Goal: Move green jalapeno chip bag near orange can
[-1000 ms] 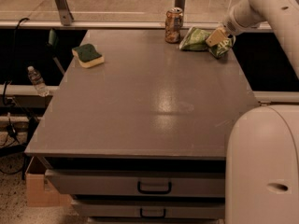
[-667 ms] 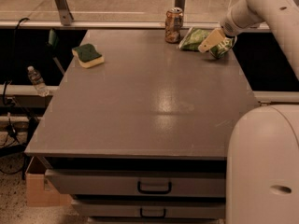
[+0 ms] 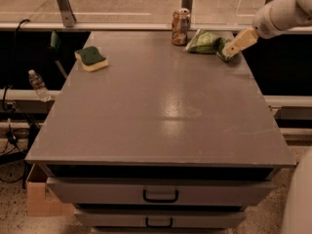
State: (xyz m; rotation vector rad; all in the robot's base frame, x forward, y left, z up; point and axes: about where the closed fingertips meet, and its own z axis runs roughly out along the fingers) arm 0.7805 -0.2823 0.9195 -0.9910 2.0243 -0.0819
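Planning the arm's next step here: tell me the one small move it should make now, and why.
Probably lift the gripper clear, leaving the green jalapeno chip bag where it lies: the bag sits just right of the orange can, and the gripper is at the bag's right end.

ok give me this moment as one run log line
hand: at right end of green jalapeno chip bag | bag: lying flat just right of orange can | can: upright, far edge | goal: looks about met
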